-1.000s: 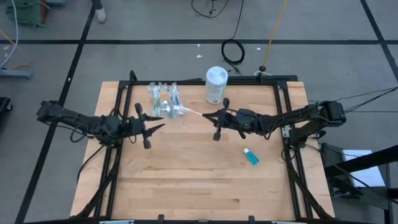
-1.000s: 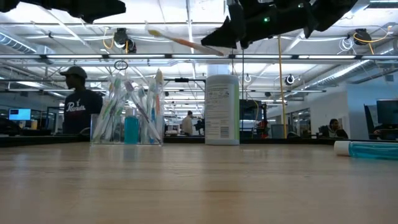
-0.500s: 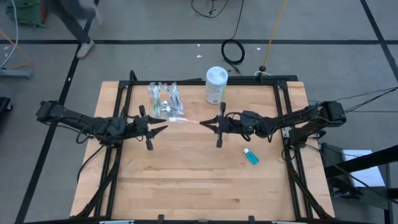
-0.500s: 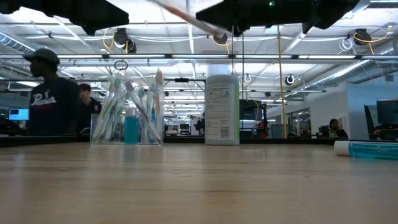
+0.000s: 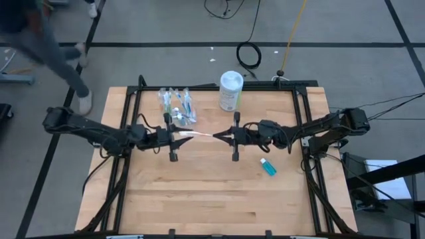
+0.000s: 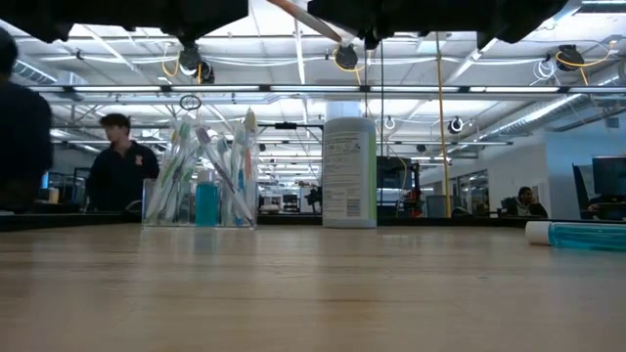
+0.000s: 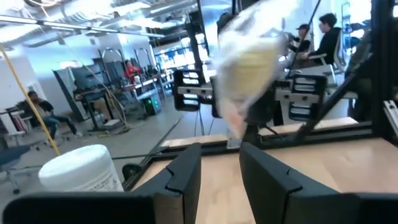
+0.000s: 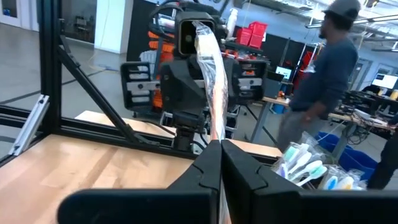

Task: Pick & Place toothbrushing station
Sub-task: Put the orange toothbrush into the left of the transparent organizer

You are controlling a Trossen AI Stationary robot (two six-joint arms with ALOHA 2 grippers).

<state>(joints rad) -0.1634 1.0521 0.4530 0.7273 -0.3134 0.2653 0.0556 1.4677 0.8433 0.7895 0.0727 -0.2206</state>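
Note:
A clear cup (image 5: 176, 105) full of toothbrushes, with a teal tube inside, stands at the table's far left; it also shows in the low view (image 6: 201, 186). My right gripper (image 5: 222, 136) is shut on one slim toothbrush in a clear wrapper (image 5: 199, 135), held high over the table's middle. My left gripper (image 5: 180, 138) is open, and the brush's free end (image 7: 249, 74) reaches in between its fingers as seen from above; I cannot tell whether they touch. One teal tube (image 5: 267, 166) lies flat on the table at the right. My right gripper pinches the wrapped toothbrush by its right-hand end (image 8: 216, 134) between its two shut fingers. The fingers come level from the table's right and lie along the brush. The brush is lifted clear and sticks out about level toward my left gripper (image 8: 186, 37).
A tall white canister (image 5: 230, 90) with a pale green label stands at the far edge, right of the cup. A black frame rail (image 5: 212, 86) runs along the far edge. A person (image 5: 46, 46) walks past beyond the far left corner.
My right gripper has risen and gone a little toward the near edge, swinging the toothbrush from slanting at the cup to pointing straight at the left gripper. My left gripper has gone toward the table's right, up to the brush's free end.

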